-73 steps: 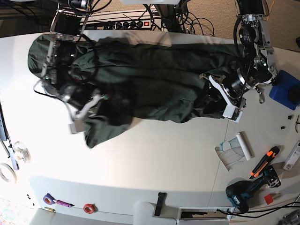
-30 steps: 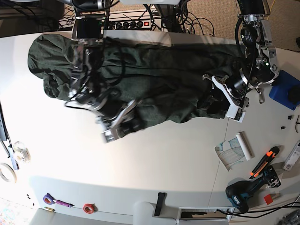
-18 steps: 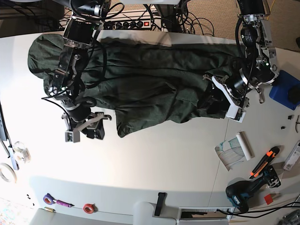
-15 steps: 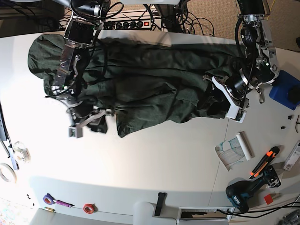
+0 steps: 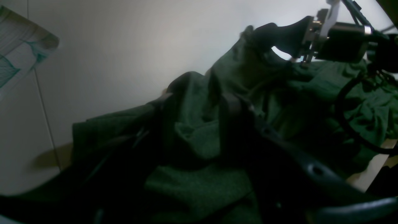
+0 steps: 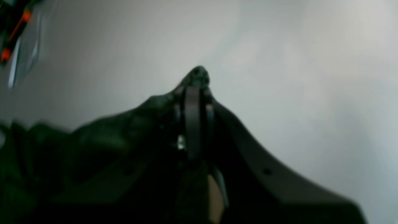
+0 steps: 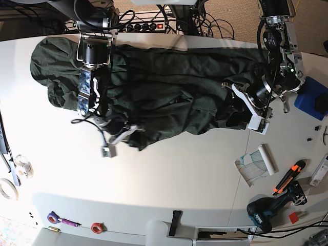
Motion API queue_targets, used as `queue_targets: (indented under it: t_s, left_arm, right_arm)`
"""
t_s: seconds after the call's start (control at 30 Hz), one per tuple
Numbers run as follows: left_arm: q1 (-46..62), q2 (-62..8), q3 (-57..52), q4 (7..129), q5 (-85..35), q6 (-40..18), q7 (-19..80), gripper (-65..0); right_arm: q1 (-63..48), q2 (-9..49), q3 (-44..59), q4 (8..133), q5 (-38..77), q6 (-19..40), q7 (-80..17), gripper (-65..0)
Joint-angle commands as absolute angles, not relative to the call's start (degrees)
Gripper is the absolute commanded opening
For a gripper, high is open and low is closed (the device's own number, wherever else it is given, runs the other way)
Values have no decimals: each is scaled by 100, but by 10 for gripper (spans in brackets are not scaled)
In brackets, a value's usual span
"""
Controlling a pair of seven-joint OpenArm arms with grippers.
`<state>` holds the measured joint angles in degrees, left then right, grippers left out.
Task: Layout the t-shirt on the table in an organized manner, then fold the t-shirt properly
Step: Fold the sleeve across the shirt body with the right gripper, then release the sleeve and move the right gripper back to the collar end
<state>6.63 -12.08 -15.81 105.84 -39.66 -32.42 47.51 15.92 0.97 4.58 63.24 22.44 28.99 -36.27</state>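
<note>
The white tabletop [image 7: 179,174] carries loose tools along its near edge: a red tape roll [image 7: 96,227] at near left and a cordless drill [image 7: 266,212] at near right.

1. The right gripper [image 7: 117,141] sits left of centre, at the near hem of the t-shirt [image 7: 174,87]. In the right wrist view its fingers [image 6: 193,124] are closed on a small peak of dark green cloth.
2. The t-shirt lies across the far half of the tabletop as 1 long, wrinkled band. It is bunched at the far left and heaped at the right end.
3. The left gripper [image 7: 248,110] hovers part open above the right-hand heap. Its fingers [image 5: 233,124] are bare, with the cloth below them.
4. A power strip [image 7: 148,24] lies beyond the far edge.

Assessment: the layout stage appears incomplete. No sleeve, collar or straight hem is identifiable, and the body is not flat. Spreading, smoothing and every fold are judged outstanding.
</note>
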Motion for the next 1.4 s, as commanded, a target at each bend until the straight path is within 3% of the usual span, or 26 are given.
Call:
queue_targets:
  t_s: [0.0, 0.13, 0.23, 0.5, 0.73, 1.03, 1.37]
  left_arm:
    - [585, -1243, -1594, 10672, -4060, -3262, 4606, -403]
    - [552, -1286, -1605, 10672, -3938, -3262, 4604, -403]
    - [539, -1435, -1743, 10672, -3962, -3256, 4587, -404]
    - [541, -1479, -2897, 10672, -4250, -3197, 4672, -404]
    - [580, -1496, -3428, 10672, -4421, -3199, 4807, -404]
    - [587, -1542, -3426, 10672, -4440, -3199, 4803, -404]
    - [587, -1542, -3426, 10672, -4418, -3199, 4801, -403]
  right_arm:
    - [1734, 91, 355, 6381, 2331, 3022, -3688, -650]
    - [1747, 71, 220, 6711, 2926, 4000, -3728, -650]
    - [1747, 3, 220, 7102, 3522, 4000, -4032, -650]
    - [1726, -360, 45, 7544, 5194, 4000, -5922, -650]
    - [1684, -462, -1323, 7544, 6563, 4000, -6451, -650]
    - [1693, -814, -3096, 7553, 6657, 4000, -6215, -650]
    - [1697, -814, -3859, 7553, 6292, 4000, -5905, -650]
